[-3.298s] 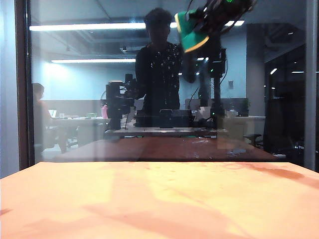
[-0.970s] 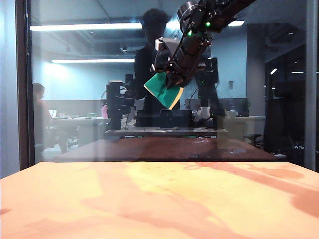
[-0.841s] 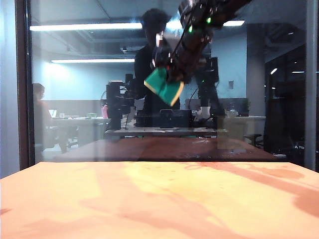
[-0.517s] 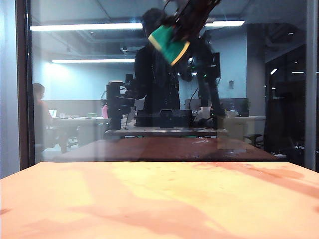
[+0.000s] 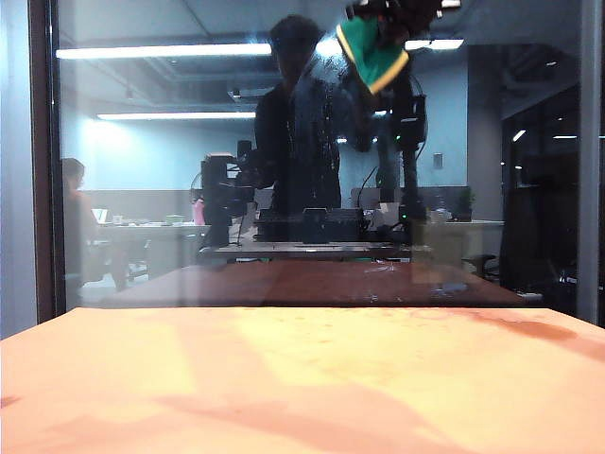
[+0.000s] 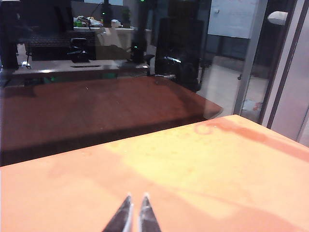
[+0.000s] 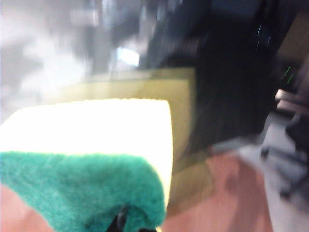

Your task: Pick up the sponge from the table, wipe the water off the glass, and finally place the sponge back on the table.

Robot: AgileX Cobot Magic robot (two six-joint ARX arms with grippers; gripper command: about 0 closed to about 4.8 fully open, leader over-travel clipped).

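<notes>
The rectangular sponge, dark green scouring layer over pale yellow foam, was held pinched in the right claw high against the large upright clear glass pane, evidently so that droplets could be wiped off. The left claw was kept narrowly closed and empty, low over the near edge of the wide orange-tan counter, clear of the wiping.
</notes>
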